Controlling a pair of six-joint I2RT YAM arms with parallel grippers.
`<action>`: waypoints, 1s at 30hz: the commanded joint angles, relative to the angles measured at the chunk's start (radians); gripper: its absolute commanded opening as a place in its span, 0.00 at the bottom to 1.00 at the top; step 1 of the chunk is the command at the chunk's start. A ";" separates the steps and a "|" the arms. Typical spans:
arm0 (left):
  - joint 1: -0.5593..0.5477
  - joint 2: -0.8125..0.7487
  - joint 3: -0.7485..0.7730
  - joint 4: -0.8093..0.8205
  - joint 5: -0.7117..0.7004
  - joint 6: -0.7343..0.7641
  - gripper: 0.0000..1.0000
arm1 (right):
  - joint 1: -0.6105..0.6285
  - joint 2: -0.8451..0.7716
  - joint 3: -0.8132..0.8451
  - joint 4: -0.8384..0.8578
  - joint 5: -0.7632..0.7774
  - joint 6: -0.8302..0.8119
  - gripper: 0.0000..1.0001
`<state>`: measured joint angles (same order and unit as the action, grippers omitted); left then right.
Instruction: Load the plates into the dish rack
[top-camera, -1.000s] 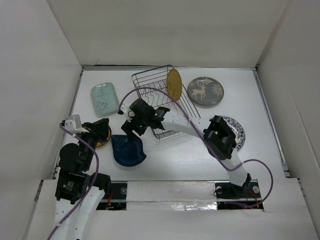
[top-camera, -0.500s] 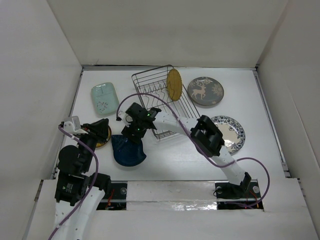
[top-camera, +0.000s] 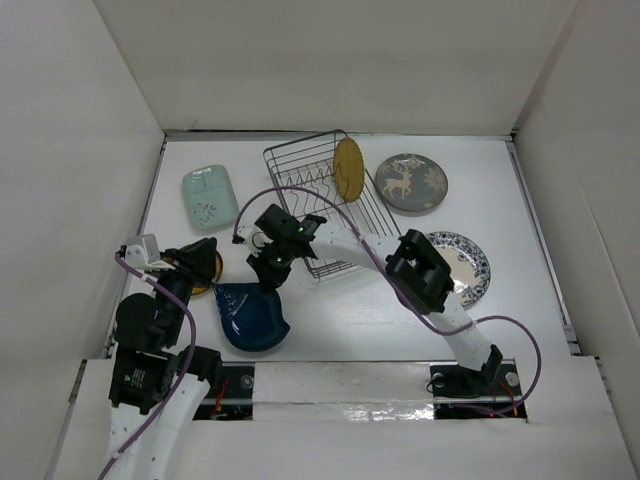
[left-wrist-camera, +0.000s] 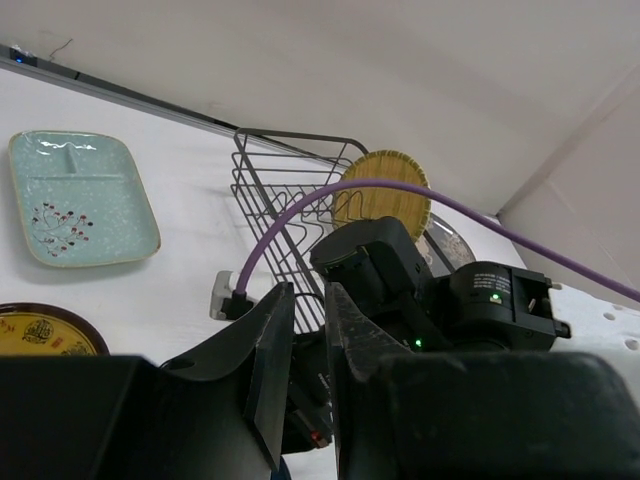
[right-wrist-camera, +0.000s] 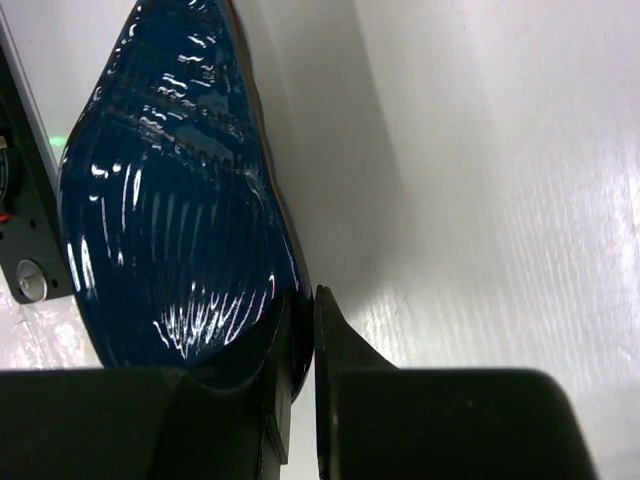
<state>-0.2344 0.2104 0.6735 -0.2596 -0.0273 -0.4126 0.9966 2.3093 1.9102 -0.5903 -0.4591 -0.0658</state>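
Right claw (right-wrist-camera: 303, 312) clenched on the thin rim of the blue dish (right-wrist-camera: 170, 220), just ahead of the fingers. Glazed, stiff, breakable, probably slippery: safest pinched deep on the rim. Rack (top-camera: 310, 190) just beyond. Left claw (left-wrist-camera: 310, 297) closed, holding nothing.

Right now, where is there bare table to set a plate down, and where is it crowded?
Free: the near strip between the blue leaf dish and the patterned plate; the far-right corner beside the deer plate. Crowded: the left side, around the mint dish.

Glossy ribbed blue dish (right-wrist-camera: 170, 220), dark wire rack (top-camera: 305, 170) (metal)
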 joint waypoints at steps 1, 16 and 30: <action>-0.005 -0.017 -0.002 0.036 0.007 0.005 0.17 | 0.011 -0.079 -0.062 0.013 0.094 -0.051 0.00; 0.007 -0.026 0.000 0.033 -0.006 0.003 0.26 | -0.093 -0.517 -0.168 0.291 0.222 0.193 0.00; 0.007 -0.019 -0.002 0.031 -0.002 0.001 0.30 | -0.242 -0.381 0.243 0.116 1.279 0.078 0.00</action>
<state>-0.2337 0.1974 0.6735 -0.2600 -0.0307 -0.4129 0.7277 1.8877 2.0029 -0.5247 0.5507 0.0433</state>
